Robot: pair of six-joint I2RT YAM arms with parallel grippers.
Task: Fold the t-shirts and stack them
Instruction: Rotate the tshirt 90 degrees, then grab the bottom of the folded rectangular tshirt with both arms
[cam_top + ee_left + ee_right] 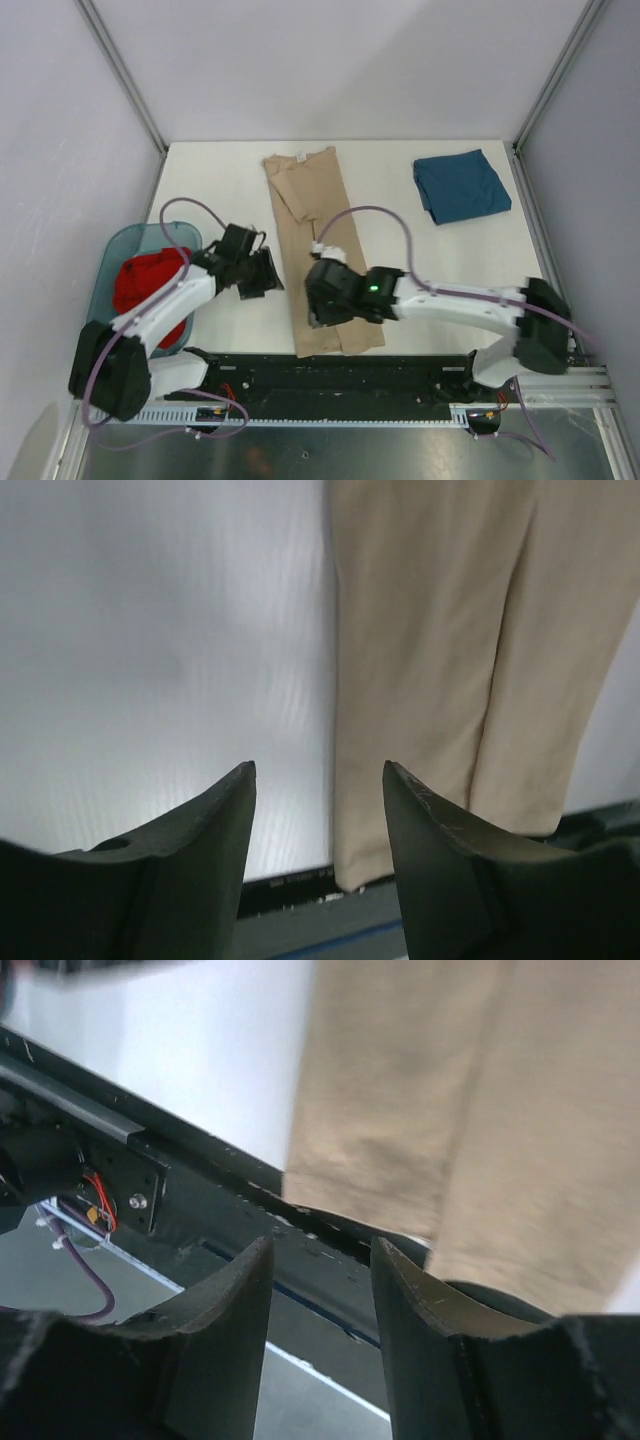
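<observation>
The red shirt (148, 285) lies bunched in a bin (120, 243) at left. The left gripper (319, 772) hangs beside the tan shirt (312, 205), jaws apart, empty. That shirt is a long folded strip in the middle; the right gripper (321, 1245), jaws apart and empty, hovers at its near end. The blue shirt (461, 186) lies folded far right.

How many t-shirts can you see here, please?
3: the tan t-shirt, a long strip mid-table; the teal t-shirt, folded, far right; the red t-shirt in the left bin, which may hide more.
</observation>
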